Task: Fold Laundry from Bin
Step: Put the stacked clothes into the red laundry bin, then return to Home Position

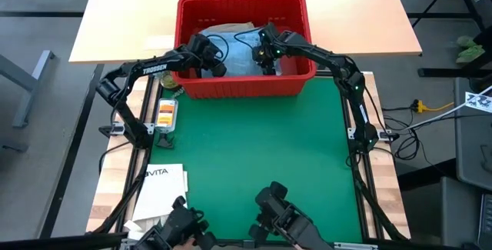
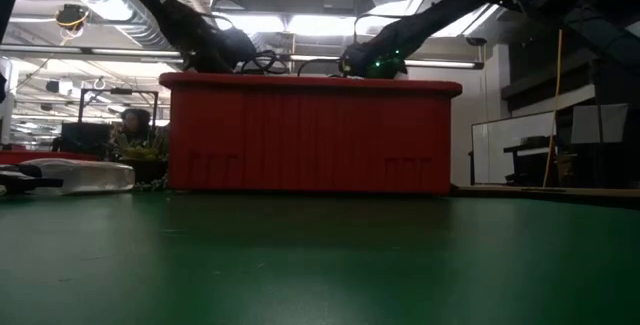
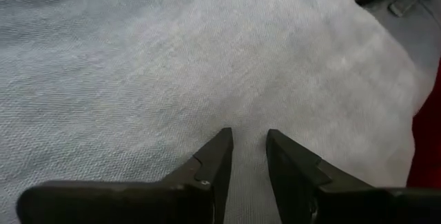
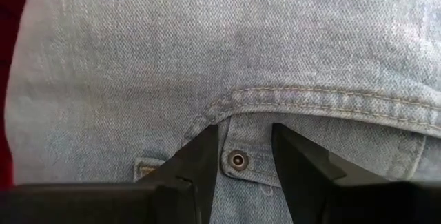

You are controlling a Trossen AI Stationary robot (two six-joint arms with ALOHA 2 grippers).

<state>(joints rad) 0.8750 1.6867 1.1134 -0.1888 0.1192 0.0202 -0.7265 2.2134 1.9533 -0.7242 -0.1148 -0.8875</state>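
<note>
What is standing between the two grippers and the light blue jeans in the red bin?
Nothing visible. The left gripper and the right gripper are both inside the red bin, fingertips right at the light blue jeans, with no fold of denim between either pair of fingers yet.

The high view looks straight down on the tabletop (image 1: 246, 165). The low view looks level across it at the bin (image 2: 310, 135), which both share. Each wrist view sits very near the jeans (image 4: 207, 52) inside.
</note>
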